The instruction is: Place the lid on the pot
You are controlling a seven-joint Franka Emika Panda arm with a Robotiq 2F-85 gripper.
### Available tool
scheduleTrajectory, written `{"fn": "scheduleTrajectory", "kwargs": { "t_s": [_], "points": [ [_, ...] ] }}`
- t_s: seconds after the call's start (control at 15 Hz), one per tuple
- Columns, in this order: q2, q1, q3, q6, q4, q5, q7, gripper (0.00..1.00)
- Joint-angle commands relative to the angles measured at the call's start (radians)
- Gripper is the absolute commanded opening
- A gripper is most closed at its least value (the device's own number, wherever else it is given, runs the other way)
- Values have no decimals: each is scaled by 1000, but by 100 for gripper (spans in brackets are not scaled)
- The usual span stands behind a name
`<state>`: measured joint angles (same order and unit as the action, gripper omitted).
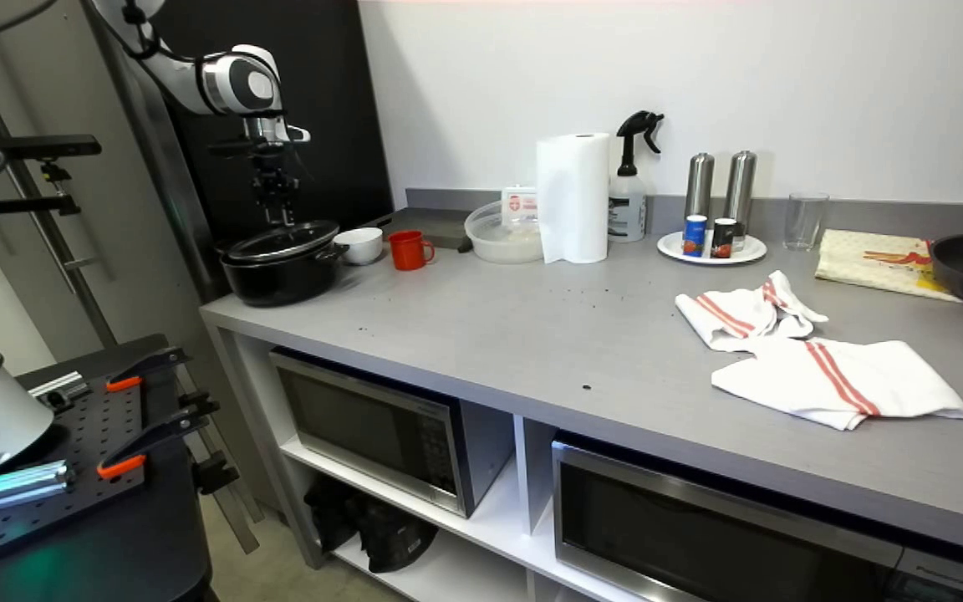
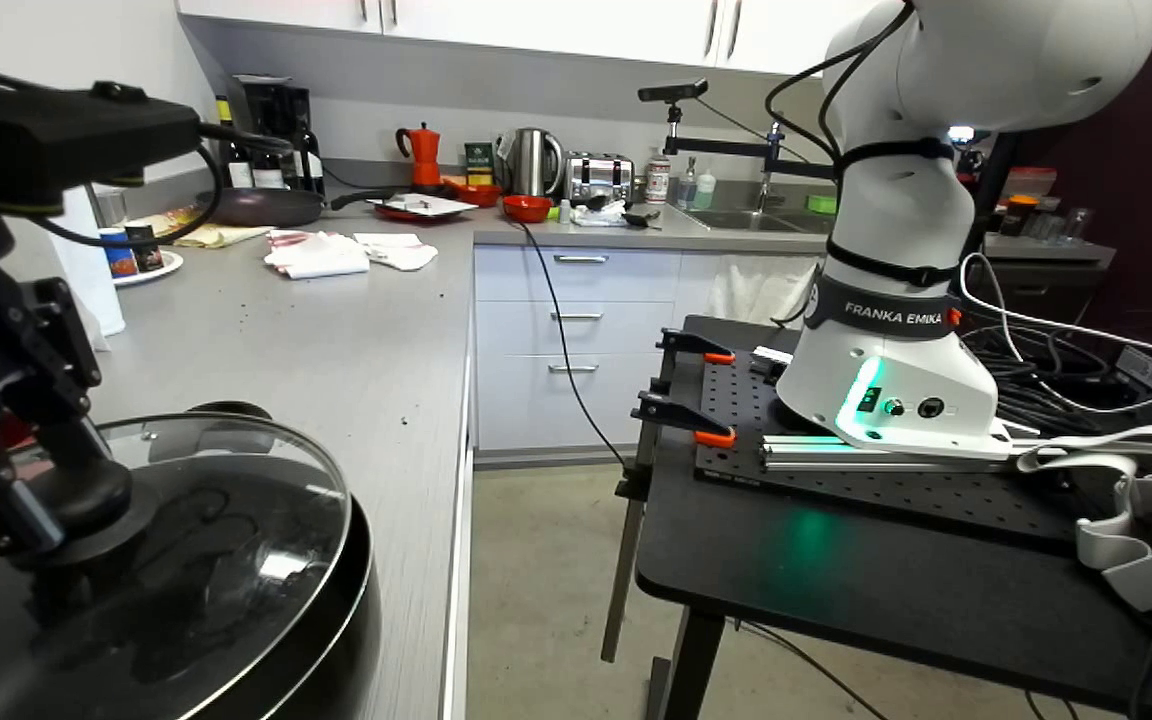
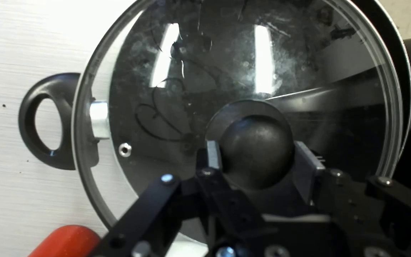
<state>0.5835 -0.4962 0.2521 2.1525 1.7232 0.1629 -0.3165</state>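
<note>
The black pot stands at the counter's end; its dark side also shows in an exterior view. The glass lid is over the pot mouth, a little off centre and tilted in that view. In the wrist view the lid covers most of the opening, with a strip of pot rim showing at right and a pot handle at left. My gripper has its fingers on both sides of the round black knob, apparently touching it. The gripper points down at the knob.
A white bowl and a red mug stand close beside the pot. A clear plastic container, a paper towel roll and a spray bottle stand farther along. The counter's front edge runs near the pot.
</note>
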Motion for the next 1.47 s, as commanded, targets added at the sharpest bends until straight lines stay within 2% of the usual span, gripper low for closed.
{"fn": "scheduleTrajectory", "kwargs": {
  "t_s": [0.0, 1.4],
  "points": [
    [-1, -3, 1, -30, -24, -38, 19, 25],
    [0, 14, 1, 1, 10, -87, 42, 25]
  ]
}}
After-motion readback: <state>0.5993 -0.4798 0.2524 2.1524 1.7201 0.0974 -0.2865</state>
